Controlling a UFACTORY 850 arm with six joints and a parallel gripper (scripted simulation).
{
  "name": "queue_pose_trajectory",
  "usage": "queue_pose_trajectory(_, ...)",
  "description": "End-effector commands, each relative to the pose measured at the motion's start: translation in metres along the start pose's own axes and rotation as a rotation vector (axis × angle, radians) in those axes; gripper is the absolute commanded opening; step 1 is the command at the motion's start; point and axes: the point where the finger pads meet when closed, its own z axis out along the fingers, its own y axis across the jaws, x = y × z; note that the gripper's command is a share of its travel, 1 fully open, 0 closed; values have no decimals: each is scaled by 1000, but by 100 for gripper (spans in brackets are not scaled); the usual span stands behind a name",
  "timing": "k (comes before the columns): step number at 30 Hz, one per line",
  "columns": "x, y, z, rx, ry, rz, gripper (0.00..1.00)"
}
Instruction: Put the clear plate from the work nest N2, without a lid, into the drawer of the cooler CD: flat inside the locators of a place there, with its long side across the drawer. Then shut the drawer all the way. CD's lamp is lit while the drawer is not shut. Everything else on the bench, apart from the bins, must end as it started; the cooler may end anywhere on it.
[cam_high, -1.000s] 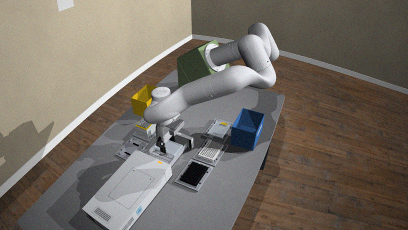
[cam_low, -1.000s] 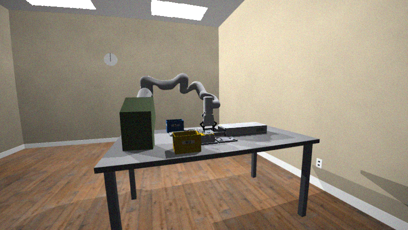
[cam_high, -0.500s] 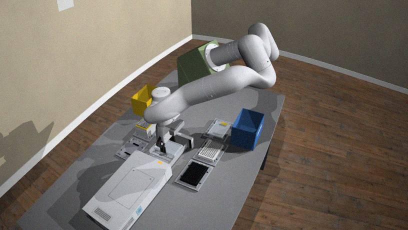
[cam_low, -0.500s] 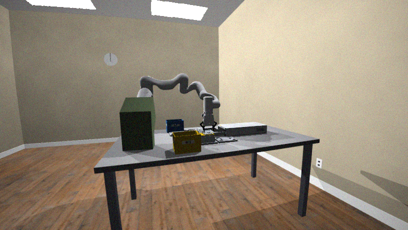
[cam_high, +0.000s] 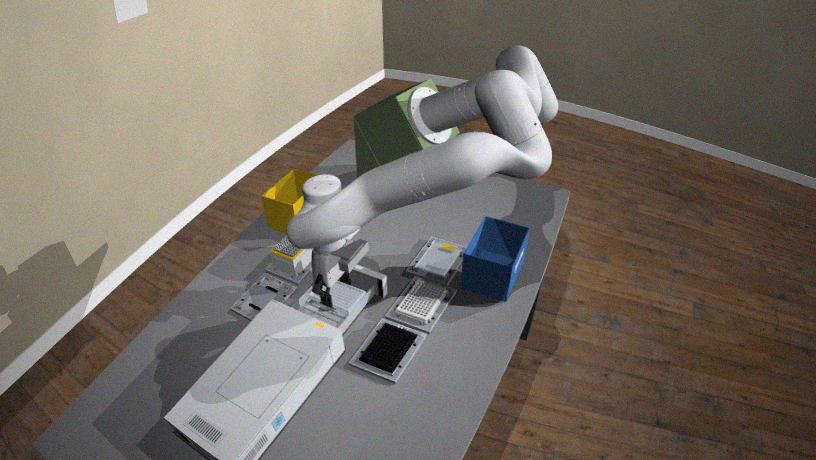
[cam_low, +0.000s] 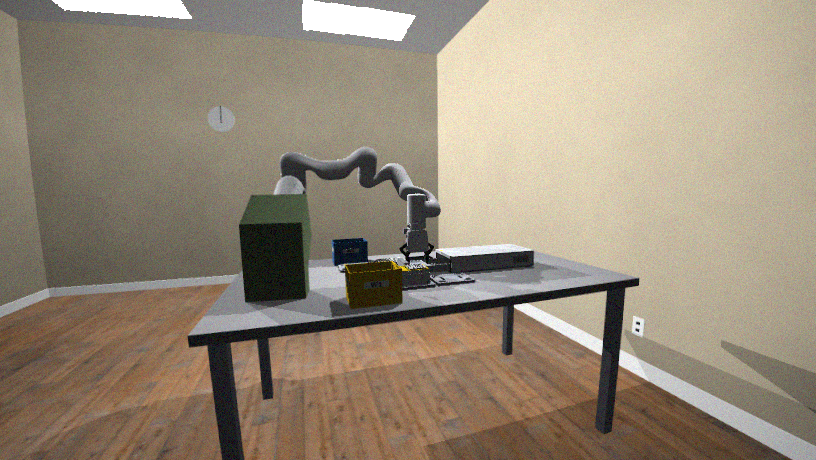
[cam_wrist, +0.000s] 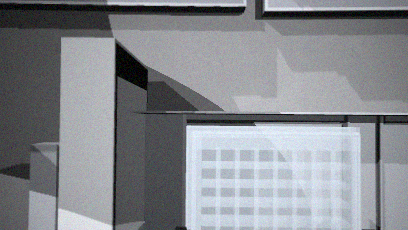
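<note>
Hand (cam_high: 325, 292) grips clear plate (cam_high: 347, 296) above grey table (cam_high: 434, 365), wood floor (cam_high: 657, 274).

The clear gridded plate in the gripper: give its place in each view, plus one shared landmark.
Top: clear gridded plate at centre, just beyond the white cooler, under the gripper.
Exterior: barely visible under the gripper, left of the cooler.
Wrist: lower centre-right.
Shared landmark: none spans all three; the cooler links top and exterior.

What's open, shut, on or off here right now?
Gripper: shut on the clear plate.
Clear plate: lidless, gripped at the drawer.
Drawer: pulled out, not shut.
Cooler lamp: lit.
</note>
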Motion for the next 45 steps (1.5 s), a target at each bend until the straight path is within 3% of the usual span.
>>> queue_pose_trajectory(1,0,1,1,-1,0,0,0)
queue_pose_trajectory(45,0,1,12,-1,0,0,0)
